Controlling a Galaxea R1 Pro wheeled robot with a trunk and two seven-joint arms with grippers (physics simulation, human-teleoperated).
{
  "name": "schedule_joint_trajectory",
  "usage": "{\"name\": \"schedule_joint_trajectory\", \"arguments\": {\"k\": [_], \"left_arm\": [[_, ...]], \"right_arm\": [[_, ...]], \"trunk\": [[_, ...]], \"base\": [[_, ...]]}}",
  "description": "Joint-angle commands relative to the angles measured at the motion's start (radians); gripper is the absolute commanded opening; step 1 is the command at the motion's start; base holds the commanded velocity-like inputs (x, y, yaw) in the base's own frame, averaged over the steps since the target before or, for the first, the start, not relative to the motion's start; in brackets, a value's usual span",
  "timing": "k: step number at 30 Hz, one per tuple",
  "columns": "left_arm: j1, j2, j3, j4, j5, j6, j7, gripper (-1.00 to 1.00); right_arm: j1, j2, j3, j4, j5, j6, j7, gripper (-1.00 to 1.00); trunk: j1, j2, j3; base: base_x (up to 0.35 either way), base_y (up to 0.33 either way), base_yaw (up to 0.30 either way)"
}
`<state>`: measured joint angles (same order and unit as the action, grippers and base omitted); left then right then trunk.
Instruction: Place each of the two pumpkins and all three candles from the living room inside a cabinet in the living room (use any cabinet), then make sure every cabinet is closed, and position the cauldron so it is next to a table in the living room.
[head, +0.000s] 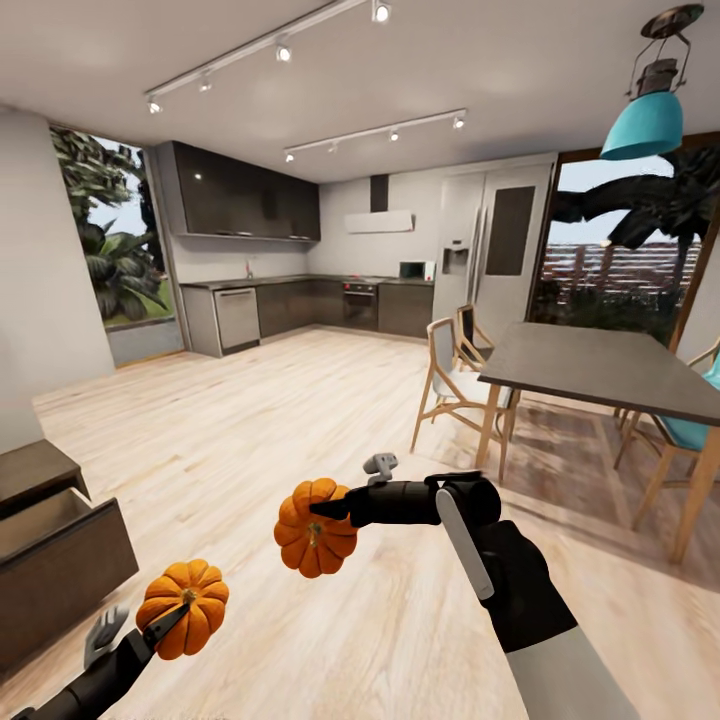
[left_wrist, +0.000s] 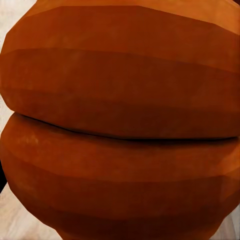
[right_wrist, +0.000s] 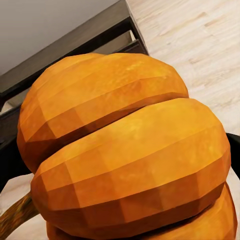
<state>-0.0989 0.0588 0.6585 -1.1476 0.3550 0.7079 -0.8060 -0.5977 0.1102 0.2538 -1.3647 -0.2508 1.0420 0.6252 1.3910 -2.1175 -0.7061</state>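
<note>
Nearest, the left jaws (head: 175, 622) are clamped on one pumpkin (head: 183, 607), carried low — likely for the open cabinet drawer (head: 60, 560) just beside them to their left. A little farther, the right jaws (head: 322, 512) grip the second pumpkin (head: 315, 527) at mid-height, both held clear of the floor (head: 300, 420) for transport, it seems. Each wrist view is crowded by orange ribs (left_wrist: 120, 125) (right_wrist: 130, 150), hiding the fingertips. Well beyond stand a dining table (head: 600, 375) and kitchen — candles and cauldron cannot be made out
</note>
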Motion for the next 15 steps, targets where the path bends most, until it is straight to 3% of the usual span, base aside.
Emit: {"name": "schedule_joint_trajectory", "arguments": {"k": [1, 15], "left_arm": [[-0.001, 0.000, 0.001, 0.000, 0.002, 0.005, -0.001, -1.00], [-0.001, -0.003, 0.001, 0.000, 0.002, 0.005, -0.001, -1.00]], "right_arm": [[-0.001, 0.000, -0.001, -0.001, 0.001, 0.005, 0.002, -1.00], [-0.001, 0.002, -0.001, 0.001, 0.003, 0.005, 0.002, -1.00]], "trunk": [[-0.004, 0.007, 0.001], [-0.008, 0.014, -0.016]], "base": [[0.000, 0.000, 0.118], [0.000, 0.000, 0.114]]}}
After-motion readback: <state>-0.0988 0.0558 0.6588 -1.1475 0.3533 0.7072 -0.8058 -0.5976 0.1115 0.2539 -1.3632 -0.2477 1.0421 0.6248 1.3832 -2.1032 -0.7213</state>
